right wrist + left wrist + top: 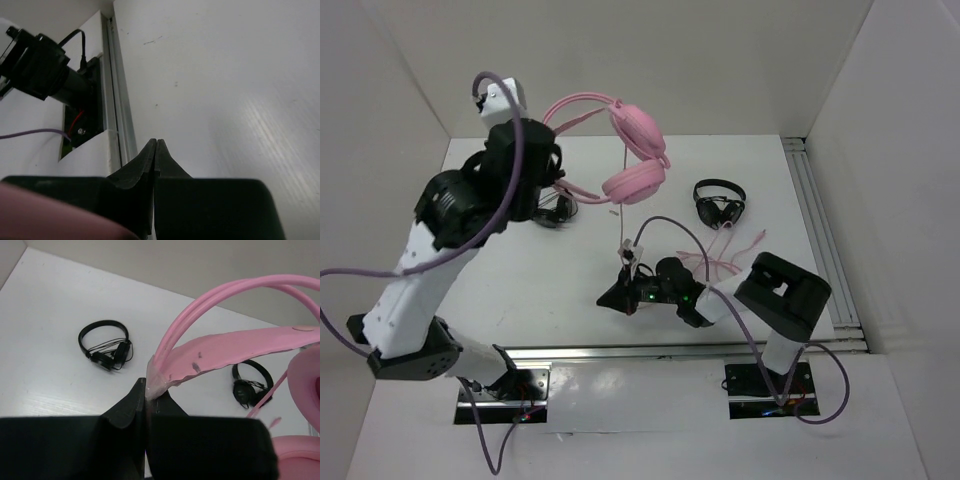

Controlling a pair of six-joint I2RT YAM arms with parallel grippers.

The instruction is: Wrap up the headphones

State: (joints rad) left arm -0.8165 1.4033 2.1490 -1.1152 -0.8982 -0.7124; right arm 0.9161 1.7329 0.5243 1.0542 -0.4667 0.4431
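Observation:
The pink headphones [638, 150] hang in the air at the back of the table, held by the headband [220, 352]. My left gripper [555, 155] [150, 390] is shut on that headband, its fingertips pinching the band's middle. Both earcups [635, 180] hang to the right of it. The thin pink cable [623, 225] drops from the lower earcup towards my right wrist, and more of it lies looped on the table [720, 262]. My right gripper [612, 298] [156, 142] lies low over the table, pointing left, shut, with nothing showing between its tips. A pink blur fills the right wrist view's lower left corner.
One small black headphone set [720, 203] [252, 382] lies right of centre. Another [555, 208] [106, 345] lies partly under my left arm. A metal rail [815, 230] runs along the table's right side and another along the front edge [690, 350] [117, 115]. White walls enclose the table.

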